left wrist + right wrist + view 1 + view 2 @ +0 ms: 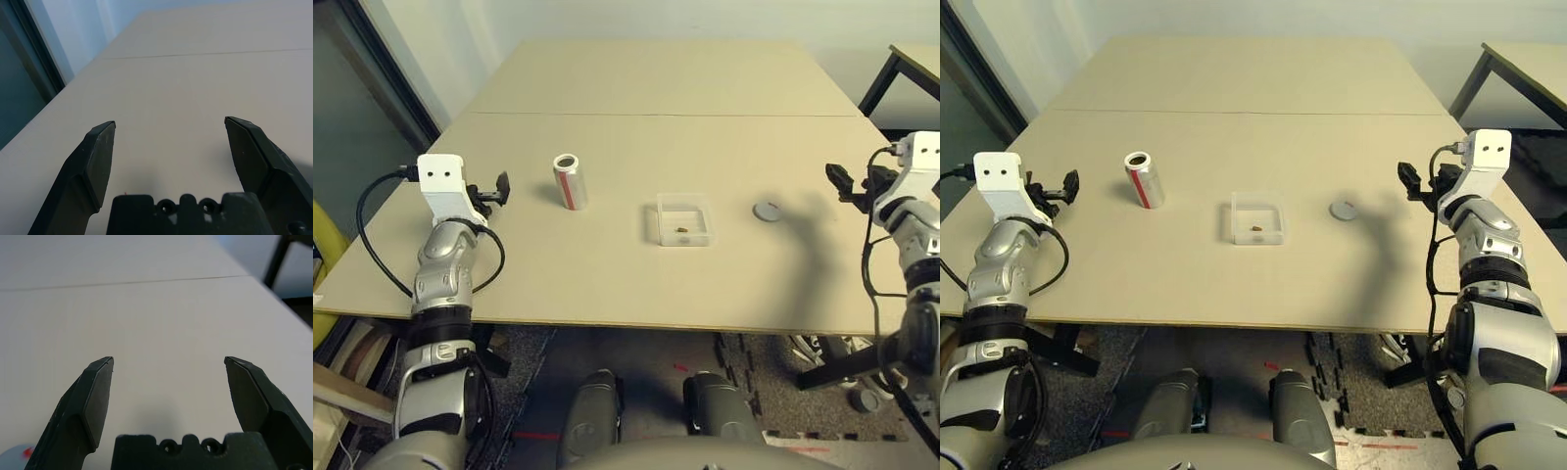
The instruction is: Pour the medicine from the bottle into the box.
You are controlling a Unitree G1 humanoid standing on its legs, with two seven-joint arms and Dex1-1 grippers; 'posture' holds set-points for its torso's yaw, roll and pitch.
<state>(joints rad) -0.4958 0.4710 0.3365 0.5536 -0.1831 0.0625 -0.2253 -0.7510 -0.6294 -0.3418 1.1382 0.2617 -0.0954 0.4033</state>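
Both pincers gape empty in wrist views; head views add bottle [569, 181], box [684, 220] holding medicine [682, 231].

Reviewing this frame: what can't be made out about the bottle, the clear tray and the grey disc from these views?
- Silvery bottle with red label: head views show its open mouth, but the inside is dark, so any contents are unreadable.
- Dark speck in the clear square plastic tray: too small to identify.
- Flat grey round disc: too small to see its detail.
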